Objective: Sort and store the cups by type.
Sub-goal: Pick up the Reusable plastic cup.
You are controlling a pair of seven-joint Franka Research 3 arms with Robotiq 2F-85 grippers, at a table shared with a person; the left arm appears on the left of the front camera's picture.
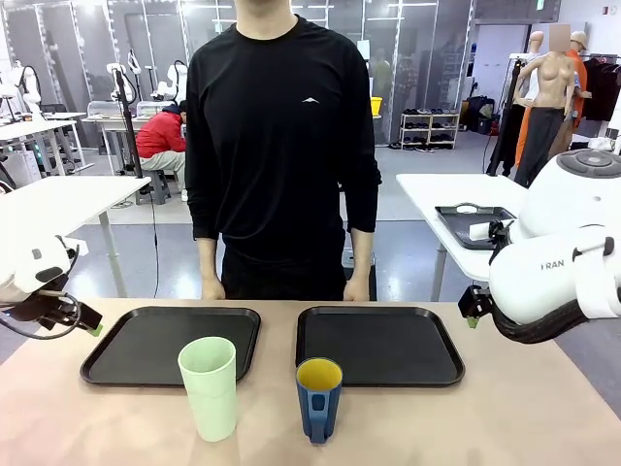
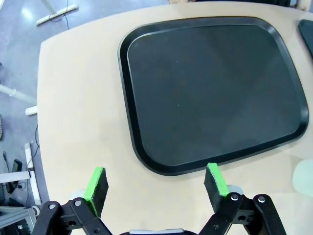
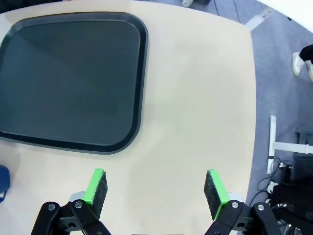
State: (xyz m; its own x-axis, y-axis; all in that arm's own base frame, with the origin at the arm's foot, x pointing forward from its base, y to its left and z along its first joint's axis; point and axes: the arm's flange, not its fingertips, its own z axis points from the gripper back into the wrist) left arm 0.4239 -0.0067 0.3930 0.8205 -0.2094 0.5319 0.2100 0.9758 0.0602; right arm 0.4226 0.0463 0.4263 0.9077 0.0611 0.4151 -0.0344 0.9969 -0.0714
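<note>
Front view: a tall pale mint-green plastic tumbler [image 1: 208, 386] and a shorter dark blue mug [image 1: 318, 398] with a handle and a yellow interior are standing upright on the light wooden table [image 1: 505, 417], near its front edge and apart from each other.
Tumbler: it is standing just in front of the left black plastic tray [image 1: 146, 345], not on it.
Mug: it is standing just in front of the right black plastic tray [image 1: 388, 345], with its handle facing the camera.
Left gripper [image 2: 156, 177]: it is hanging above the tabletop just off the left tray, its green pads spread wide and gripping nothing.
Right gripper [image 3: 155, 178]: it is hovering over bare tabletop beside the right tray, its fingers spread wide and carrying nothing.
Person: someone in a black long-sleeved top is standing at the far side, one hand [image 1: 212, 288] and the other hand [image 1: 357, 288] hanging at the table edge behind the trays.
</note>
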